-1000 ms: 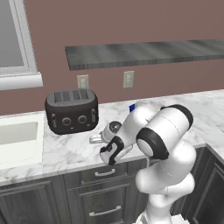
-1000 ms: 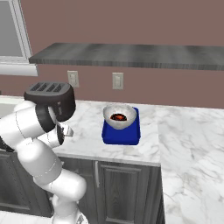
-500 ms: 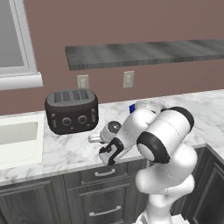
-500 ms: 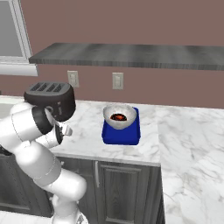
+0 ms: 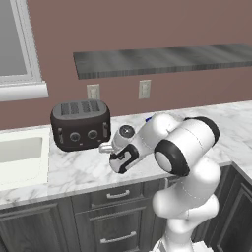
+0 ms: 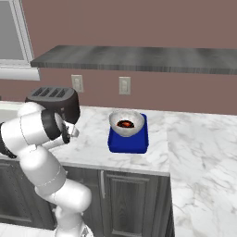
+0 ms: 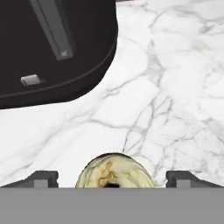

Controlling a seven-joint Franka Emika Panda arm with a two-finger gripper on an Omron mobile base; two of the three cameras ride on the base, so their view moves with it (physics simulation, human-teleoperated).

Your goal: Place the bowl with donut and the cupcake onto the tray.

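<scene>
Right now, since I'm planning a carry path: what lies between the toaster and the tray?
In the right base view, the stretch between the toaster and the tray is bare marble counter.

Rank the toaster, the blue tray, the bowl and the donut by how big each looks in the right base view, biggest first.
1. Toaster, partly hidden behind the arm, so its lead over the tray is unsure.
2. Tray, wider than the bowl sitting on it.
3. Bowl.
4. Donut, a small dark ring inside the bowl.

The round pale grey bowl [image 6: 126, 123] sits upright on the flat bright blue tray [image 6: 128, 142], holding the dark brown-red donut ring [image 6: 125, 123].
</scene>
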